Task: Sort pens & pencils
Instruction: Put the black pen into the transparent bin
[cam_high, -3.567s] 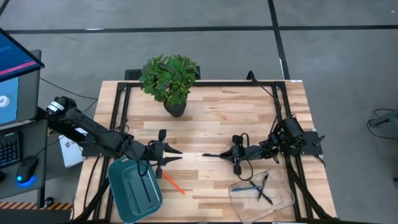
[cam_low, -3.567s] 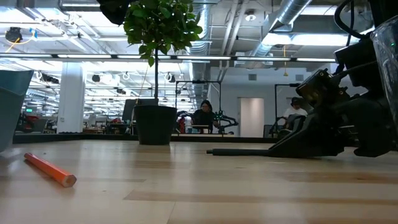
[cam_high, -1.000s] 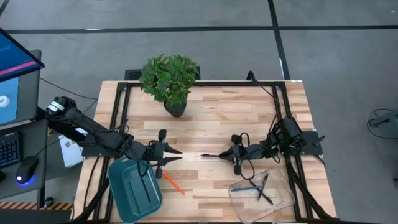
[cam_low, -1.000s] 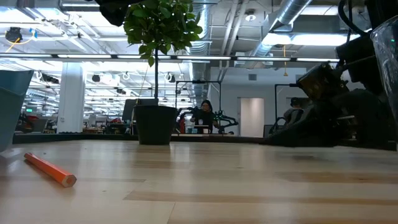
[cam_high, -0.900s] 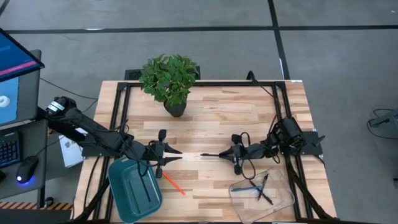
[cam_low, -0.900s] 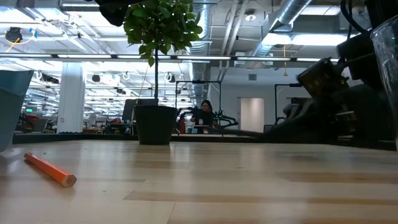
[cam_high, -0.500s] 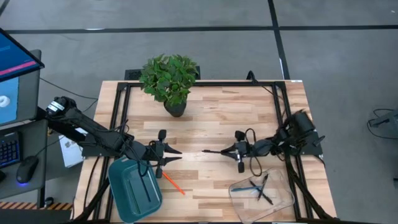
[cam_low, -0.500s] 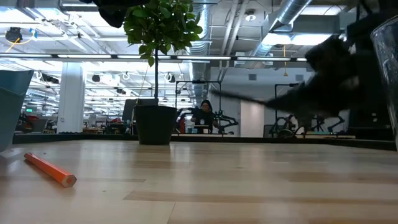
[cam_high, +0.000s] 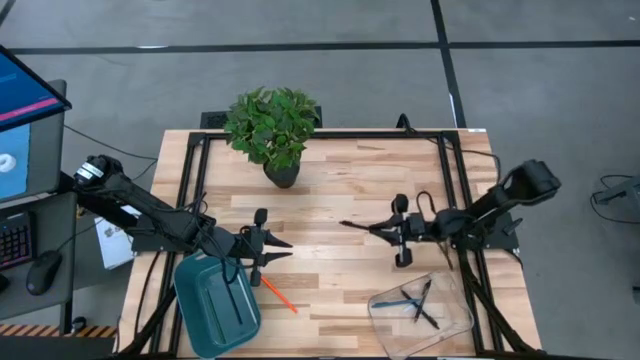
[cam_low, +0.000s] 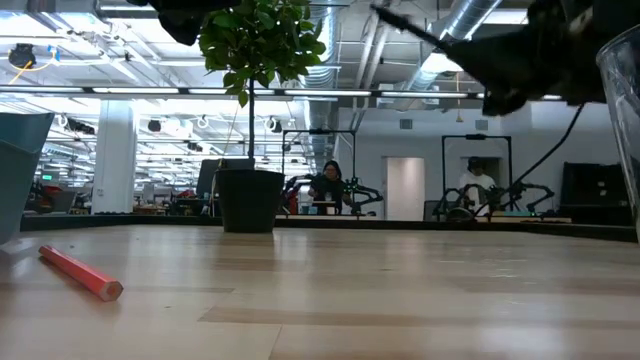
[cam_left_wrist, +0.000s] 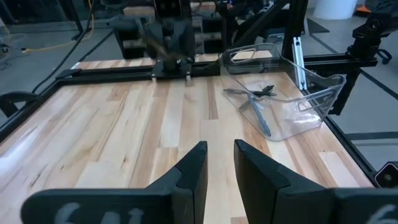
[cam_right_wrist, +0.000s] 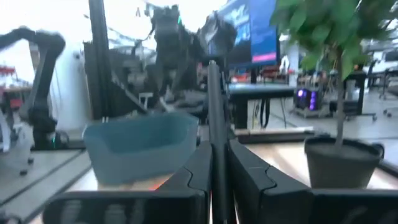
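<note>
Two trays sit at the near edge of the bench (cam_high: 340, 190). On the right is a clear tray (cam_high: 452, 318) holding a blue pen (cam_high: 398, 302) and crossed dark pens (cam_high: 424, 305). On the left is a teal tray (cam_high: 205, 300). Just beside it an orange pencil (cam_high: 279, 296) lies loose on the wood.

Further back, mid-bench, the left claw (cam_high: 290, 249) waits by the teal tray's far corner. Its fingers stand a narrow gap apart with nothing between them.

Opposite it, well apart, the right claw (cam_high: 378, 229) hangs above the bench. It is pinched tight on one end of a dark pen (cam_high: 355, 226), which sticks out past the fingertips toward the left arm.

At the far edge stands a potted plant (cam_high: 273, 128).

The main risk, as I judge it, is that end-on hold. With so much pen overhanging, a quick swing could make it pivot or slide out and drop onto the bench. The long tip could also catch the clear tray's rim on the way in. The orange pencil may roll away if a claw nudges it.
</note>
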